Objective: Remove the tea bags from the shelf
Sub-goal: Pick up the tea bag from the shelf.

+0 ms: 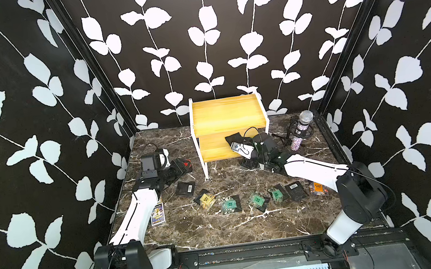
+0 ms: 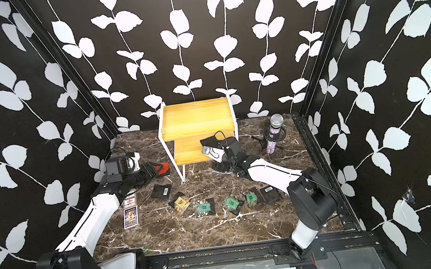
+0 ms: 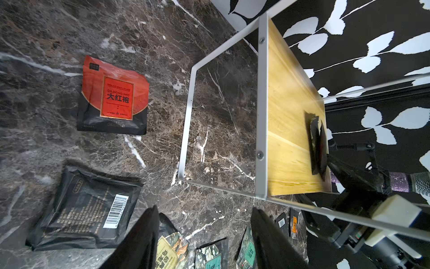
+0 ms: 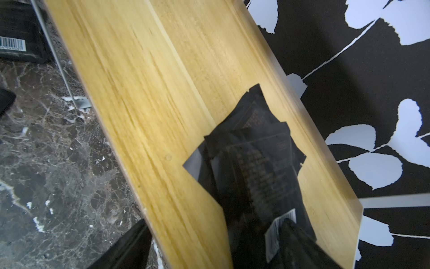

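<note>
Jaws stand apart on the right gripper [image 4: 214,223], over overlapped flat black tea bags [image 4: 253,163] on the lower tier of the yellow-board, white-framed shelf [image 4: 144,93]. Blurry, but one finger [image 4: 130,244] seems past the board's edge: closing could nip wood, or drop one.

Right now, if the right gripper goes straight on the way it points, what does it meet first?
Probably the black tea bags on the lower board of the shelf, directly ahead of the right gripper; depth is unclear.
</note>
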You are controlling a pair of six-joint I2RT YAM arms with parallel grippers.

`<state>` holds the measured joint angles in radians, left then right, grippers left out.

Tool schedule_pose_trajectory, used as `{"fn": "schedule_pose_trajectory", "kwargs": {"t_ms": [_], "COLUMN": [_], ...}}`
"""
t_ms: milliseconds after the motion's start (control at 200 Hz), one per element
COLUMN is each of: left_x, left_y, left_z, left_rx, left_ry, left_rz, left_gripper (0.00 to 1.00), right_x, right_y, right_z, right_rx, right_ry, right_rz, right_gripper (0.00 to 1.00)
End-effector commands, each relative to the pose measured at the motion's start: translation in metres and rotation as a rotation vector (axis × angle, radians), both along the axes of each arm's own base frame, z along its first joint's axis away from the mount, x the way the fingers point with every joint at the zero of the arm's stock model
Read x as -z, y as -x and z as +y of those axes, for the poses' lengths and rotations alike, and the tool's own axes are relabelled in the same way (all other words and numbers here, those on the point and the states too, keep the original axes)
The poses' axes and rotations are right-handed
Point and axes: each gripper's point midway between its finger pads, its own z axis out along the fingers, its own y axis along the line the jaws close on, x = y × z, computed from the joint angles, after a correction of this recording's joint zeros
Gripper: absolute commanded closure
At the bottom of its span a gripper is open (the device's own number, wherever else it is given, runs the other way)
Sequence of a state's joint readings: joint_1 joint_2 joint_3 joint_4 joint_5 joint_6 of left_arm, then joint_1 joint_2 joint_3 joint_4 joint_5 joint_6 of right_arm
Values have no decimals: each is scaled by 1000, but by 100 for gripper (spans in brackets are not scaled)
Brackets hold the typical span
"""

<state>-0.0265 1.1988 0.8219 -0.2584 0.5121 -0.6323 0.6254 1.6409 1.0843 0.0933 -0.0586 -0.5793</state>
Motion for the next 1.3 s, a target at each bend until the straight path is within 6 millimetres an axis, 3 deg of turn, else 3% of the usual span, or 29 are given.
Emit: {"fn": "schedule_pose_trajectory", "kwargs": {"t_ms": [0,125,150,550,665,730,790,925,1040,1295], "left_x": [4,3,3,1,1,1,0,-1,0,3], "left_y": [2,1,1,1,2,3,3,3,4,7], "left_z": [-2,-2,-3,-3,-3,-4,-3,-3,-3,-2], "left_rx": [8,8,10,10,9,11,11,10,11,5], "left_ry": [2,5,5,12,11,12,11,10,10,4], "left_rz": [-1,-1,-1,-4,-2,-2,-6,-6,-7,-1], "left_gripper": [42,43,43,43,43,43,43,43,43,43], "right_x": [-14,-6,-21,-19,-17,-17,-19,-22,-21,-25], "right_y": [-2,5,8,23,26,28,28,26,21,6], "right_z": [-1,-5,-7,-10,-10,-9,-8,-5,-3,5], "right_rx": [18,18,20,13,11,-5,-10,-28,-42,-44], "right_ry": [-27,-11,-29,-30,-26,-27,-35,-26,-8,12], "right_rz": [-5,16,-10,15,20,22,7,-29,-50,-84], "right_gripper": [21,28,30,55,56,49,31,16,10,7]}}
